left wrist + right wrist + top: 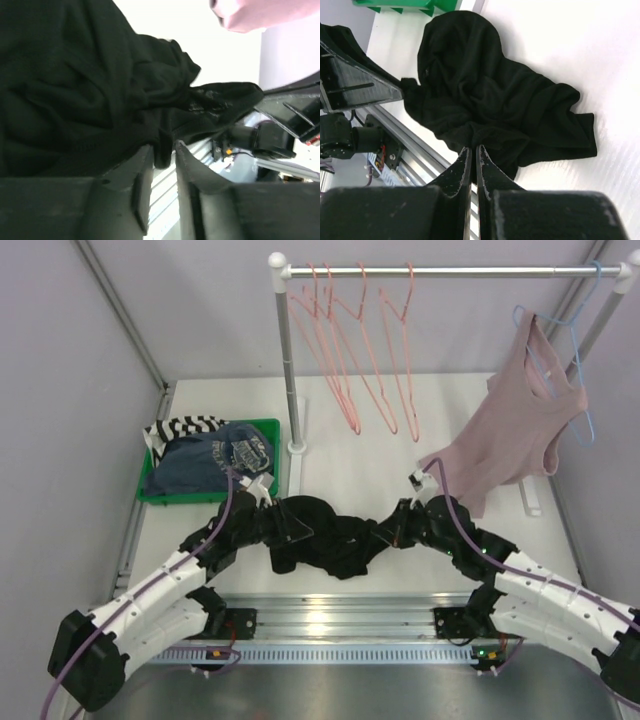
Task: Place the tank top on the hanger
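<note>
White table (370,455); black tank top (325,535) lies crumpled, bunched.

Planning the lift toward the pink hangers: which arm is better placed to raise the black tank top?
Right, probably: the right hand is closed on a fold of the tank top, while the left hand has its fingers parted and would need to close first.
</note>
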